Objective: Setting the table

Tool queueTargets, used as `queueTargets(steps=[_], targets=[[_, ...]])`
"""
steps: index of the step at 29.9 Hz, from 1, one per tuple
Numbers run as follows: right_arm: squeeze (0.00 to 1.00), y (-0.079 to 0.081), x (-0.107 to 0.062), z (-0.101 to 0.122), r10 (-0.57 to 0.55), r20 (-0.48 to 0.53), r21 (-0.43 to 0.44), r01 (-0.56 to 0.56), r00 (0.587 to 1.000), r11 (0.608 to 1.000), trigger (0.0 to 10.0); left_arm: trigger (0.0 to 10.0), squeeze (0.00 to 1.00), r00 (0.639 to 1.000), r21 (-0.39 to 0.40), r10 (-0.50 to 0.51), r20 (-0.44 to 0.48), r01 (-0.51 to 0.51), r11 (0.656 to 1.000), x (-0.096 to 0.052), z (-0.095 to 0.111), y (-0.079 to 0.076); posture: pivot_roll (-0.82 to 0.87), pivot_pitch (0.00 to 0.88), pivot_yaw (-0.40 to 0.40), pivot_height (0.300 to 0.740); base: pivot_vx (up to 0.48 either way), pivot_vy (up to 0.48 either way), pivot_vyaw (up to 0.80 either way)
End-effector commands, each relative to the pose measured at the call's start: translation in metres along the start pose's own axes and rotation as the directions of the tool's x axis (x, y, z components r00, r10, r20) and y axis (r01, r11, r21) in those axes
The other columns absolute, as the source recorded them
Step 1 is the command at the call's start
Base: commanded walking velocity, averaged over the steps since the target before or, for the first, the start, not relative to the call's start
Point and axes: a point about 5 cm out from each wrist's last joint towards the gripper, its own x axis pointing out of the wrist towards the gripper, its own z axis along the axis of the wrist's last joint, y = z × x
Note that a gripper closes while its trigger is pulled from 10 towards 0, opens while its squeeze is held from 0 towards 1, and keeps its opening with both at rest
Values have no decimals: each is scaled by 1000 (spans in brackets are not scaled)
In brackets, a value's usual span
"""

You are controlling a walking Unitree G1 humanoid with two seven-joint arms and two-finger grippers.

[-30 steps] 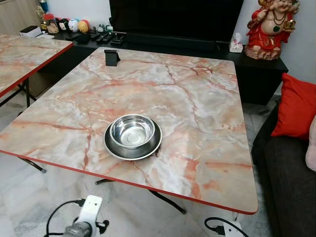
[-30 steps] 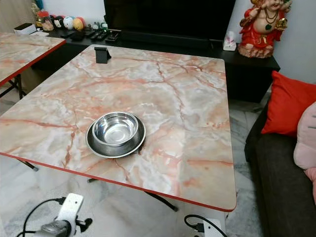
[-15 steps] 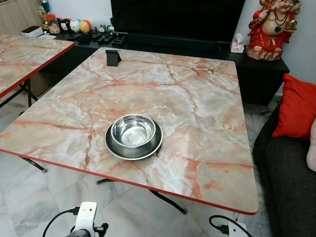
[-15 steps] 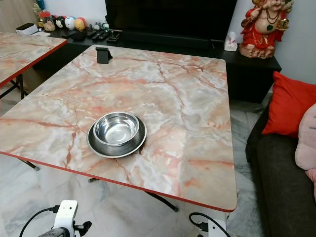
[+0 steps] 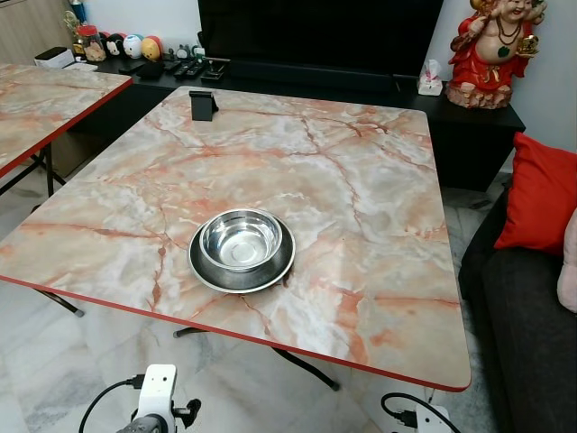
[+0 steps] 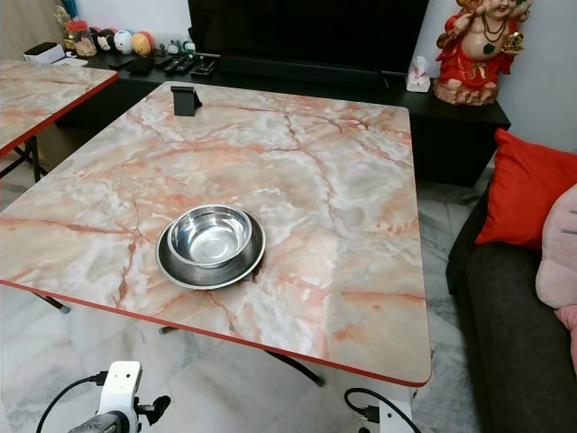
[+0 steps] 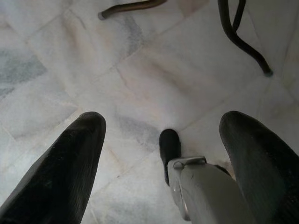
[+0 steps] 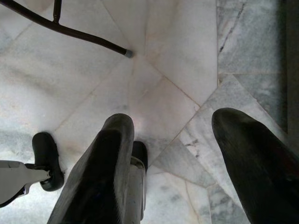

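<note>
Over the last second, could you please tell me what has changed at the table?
Little has changed. The left arm at the bottom of the head view turned a bit; slight shifts of the whole picture are camera motion. The steel bowl stays in its plate on the marble table, untouched, both pincers open over the floor.

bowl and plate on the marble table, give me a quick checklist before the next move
1. Bowl sits upright inside the plate: ok.
2. Stack lies fully on the table, back from its red front edge: ok.
3. Left gripper open, holding nothing, pointed at the floor: ok.
4. Right gripper open, holding nothing, pointed at the floor: ok.
5. Cutlery or cup to set beside the plate: not ok, none on this table.
6. Bowl contents: ok, it looks empty.
</note>
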Motion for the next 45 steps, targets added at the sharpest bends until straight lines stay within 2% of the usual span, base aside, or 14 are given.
queueTargets(steps=[1, 18, 24, 26, 36, 40, 45], targets=[[0, -1, 0, -2, -1, -10, -2, 1, 1000, 1000, 10000, 10000, 0, 999, -9, 26, -24, -26, 1000, -1, -5, 5, -9, 0, -10, 740, 0, 0, 0], [0, 1, -1, -6, 5, -27, -5, -6, 1000, 1000, 10000, 10000, 0, 997, -18, 63, -45, -64, 998, -3, -9, 13, -7, 0, 2, 740, 0, 207, 0], [0, 1, -1, -7, 2, -31, 5, -2, 1000, 1000, 10000, 10000, 0, 997, -21, 69, -41, -70, 997, -3, -8, 15, -7, 0, 4, 740, 0, 264, -258], [0, 1, -1, -7, -13, -29, 35, 14, 999, 999, 10000, 10000, 0, 996, -7, 79, -38, -79, 997, -3, -6, 16, -3, 0, 2, 740, 0, 264, -759], [0, 2, -1, -4, -13, -12, 49, 14, 1000, 999, 10000, 10000, 0, 997, -11, 75, -35, -75, 997, -2, -5, 14, -3, 0, 3, 740, 0, 265, 0], [0, 7, 2, 12, -8, 61, 63, 5, 998, 998, 10000, 10000, 0, 996, -14, 76, -35, -77, 997, -2, -4, 14, -1, 0, 2, 740, 0, 263, 0], [0, 2, 1, 6, -16, 19, 69, 15, 1000, 998, 10000, 10000, 0, 996, -5, 77, -36, -77, 997, -2, -4, 14, 3, 0, 1, 740, 0, 358, 0]])
